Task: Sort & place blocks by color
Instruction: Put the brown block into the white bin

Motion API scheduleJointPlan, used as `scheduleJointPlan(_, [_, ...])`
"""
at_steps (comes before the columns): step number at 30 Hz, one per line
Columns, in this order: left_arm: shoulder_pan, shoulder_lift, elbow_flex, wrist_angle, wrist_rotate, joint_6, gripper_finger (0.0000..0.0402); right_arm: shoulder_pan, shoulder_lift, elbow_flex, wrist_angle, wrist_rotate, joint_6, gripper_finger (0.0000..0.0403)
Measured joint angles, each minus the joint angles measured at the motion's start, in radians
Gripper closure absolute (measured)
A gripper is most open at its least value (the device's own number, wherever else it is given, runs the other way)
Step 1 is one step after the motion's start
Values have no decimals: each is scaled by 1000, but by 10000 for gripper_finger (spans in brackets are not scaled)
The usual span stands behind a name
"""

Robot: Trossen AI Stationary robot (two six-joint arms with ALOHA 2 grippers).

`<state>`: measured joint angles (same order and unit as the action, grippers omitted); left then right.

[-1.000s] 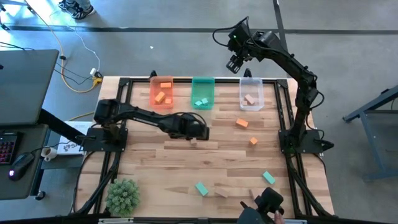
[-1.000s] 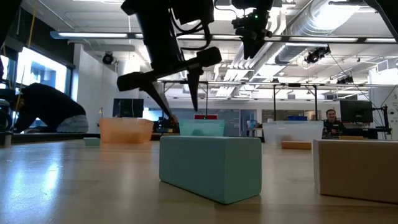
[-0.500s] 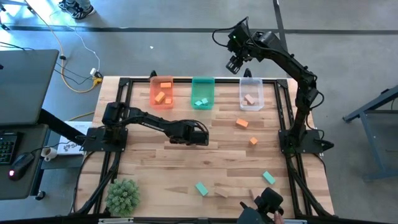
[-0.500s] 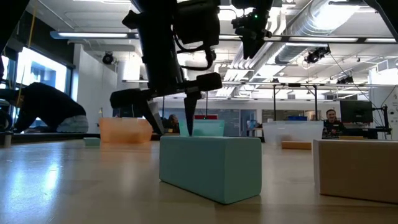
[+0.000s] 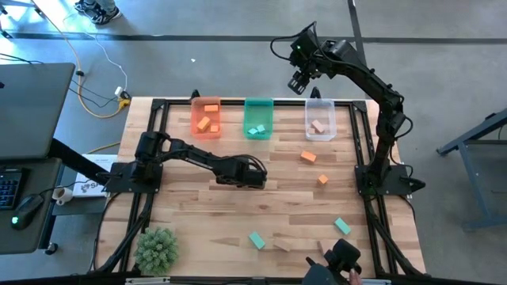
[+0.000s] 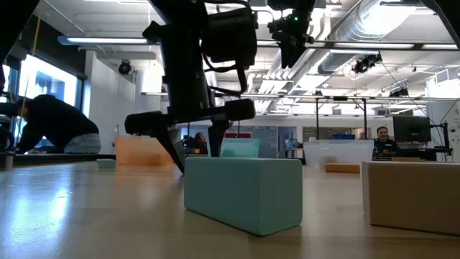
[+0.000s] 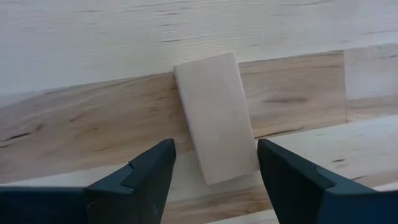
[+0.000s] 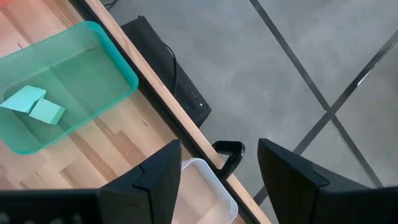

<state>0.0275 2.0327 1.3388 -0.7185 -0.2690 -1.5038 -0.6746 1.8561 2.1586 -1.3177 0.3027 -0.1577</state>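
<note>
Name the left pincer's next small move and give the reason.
Probably lower a touch more, then close. The left pincer is open with a finger on each side of the tan block, which lies flat on the table and is not yet gripped. The right pincer waits beyond the bins.

Block point(image 7: 215, 116) on table point(image 7: 74, 37), between left claw point(image 7: 214, 171) fingers.

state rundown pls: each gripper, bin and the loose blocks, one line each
left gripper: open, low over the table, fingers either side of the tan block
tan block: flat on the table, not gripped
right gripper: open, empty, raised beyond the table's far edge
orange bin: holds orange blocks
green bin: holds two teal blocks
clear bin: holds one tan block
loose blocks: orange, teal and tan ones unsorted on the table
</note>
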Motion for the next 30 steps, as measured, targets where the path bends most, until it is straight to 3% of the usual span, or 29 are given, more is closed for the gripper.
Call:
scheduleJointPlan(4, [14, 1, 0, -6, 2, 89, 220, 0, 0, 0, -8, 0, 0, 204])
scheduleJointPlan(10, [30, 1, -1, 4, 4, 269, 305, 0, 0, 0, -11, 0, 0, 204])
scheduleJointPlan(20, [62, -25, -3, 12, 165, 577, 309, 0, 0, 0, -62, 0, 0, 204])
scheduleJointPlan(30, [179, -154, -4, 12, 291, 890, 309, 1, 0, 0, -136, -59, 0, 204])
